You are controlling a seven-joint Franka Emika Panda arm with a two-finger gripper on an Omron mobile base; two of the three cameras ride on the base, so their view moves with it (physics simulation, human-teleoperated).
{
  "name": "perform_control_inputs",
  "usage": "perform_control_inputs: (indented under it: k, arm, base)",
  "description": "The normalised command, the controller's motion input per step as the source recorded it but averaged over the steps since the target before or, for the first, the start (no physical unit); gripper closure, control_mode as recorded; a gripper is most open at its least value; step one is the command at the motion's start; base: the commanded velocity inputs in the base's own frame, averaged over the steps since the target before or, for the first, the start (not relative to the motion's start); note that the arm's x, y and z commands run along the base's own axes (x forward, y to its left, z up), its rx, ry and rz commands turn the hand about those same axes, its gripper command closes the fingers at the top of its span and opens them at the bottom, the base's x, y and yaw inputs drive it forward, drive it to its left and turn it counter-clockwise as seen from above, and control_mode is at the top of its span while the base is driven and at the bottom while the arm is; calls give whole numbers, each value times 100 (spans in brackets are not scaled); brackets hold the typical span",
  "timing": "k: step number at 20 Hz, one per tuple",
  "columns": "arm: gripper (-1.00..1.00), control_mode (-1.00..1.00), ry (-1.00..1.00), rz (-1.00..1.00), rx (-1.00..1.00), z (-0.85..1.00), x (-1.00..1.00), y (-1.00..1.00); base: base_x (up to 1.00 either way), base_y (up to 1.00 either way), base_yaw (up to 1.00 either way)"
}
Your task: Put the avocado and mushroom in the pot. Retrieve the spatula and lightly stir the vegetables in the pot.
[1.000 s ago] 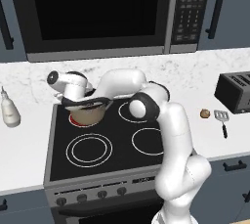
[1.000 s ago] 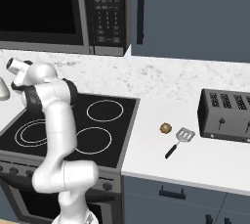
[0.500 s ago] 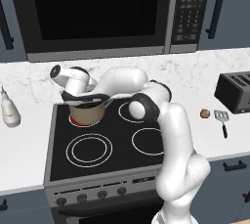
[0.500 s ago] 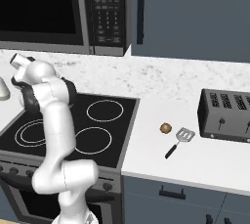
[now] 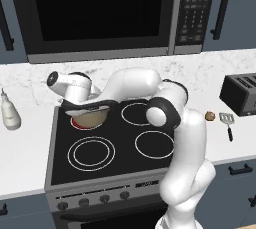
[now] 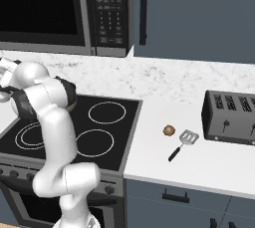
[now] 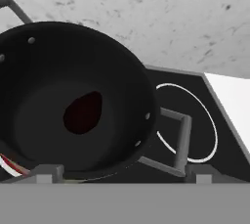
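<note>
The gripper (image 7: 117,171) hung over the pot (image 7: 73,100), jaws spread and empty, the avocado (image 7: 83,112) lying inside; lifting straight up would avoid the rim.

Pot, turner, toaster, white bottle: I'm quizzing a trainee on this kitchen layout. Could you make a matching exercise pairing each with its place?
Things:
1. pot
2. turner
3. toaster
4. white bottle

Places:
A. on the counter left of the stove
B. on the stove's back left burner
C. far right of the counter, against the wall
D. lying on the counter, between a small brown mushroom and the toaster

Pairs: 1-B, 2-D, 3-C, 4-A
</note>
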Motion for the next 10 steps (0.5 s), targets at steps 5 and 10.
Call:
perform_control_inputs:
  k: [5,10]
  arm:
    - [-100,-100,-4,0,11,59,-88,-23]
    - [-100,-100,0,-2,20,69,-55,-88]
  base:
    - [0,0,0]
    - [0,0,0]
